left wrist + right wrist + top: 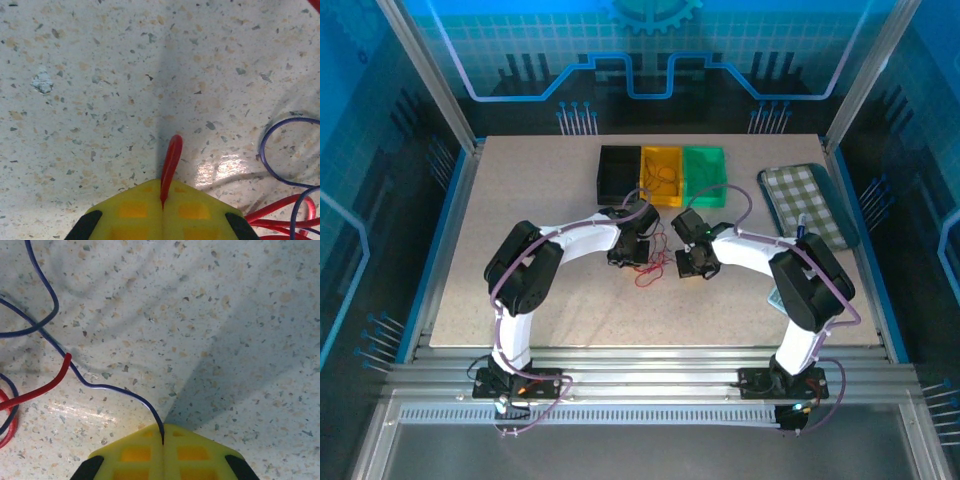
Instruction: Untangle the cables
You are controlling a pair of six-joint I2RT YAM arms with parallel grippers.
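We see a thin, limp red wire (pixel 171 162) lying looped on the speckled bench (pixel 100 100), one end pinched in the left tool (pixel 162 202); a thin blue-purple wire (pixel 107 388) curls across it, its end clamped in the right tool (pixel 163 440)

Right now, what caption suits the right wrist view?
Right claw pinching a blue wire, red wire lying nearby.
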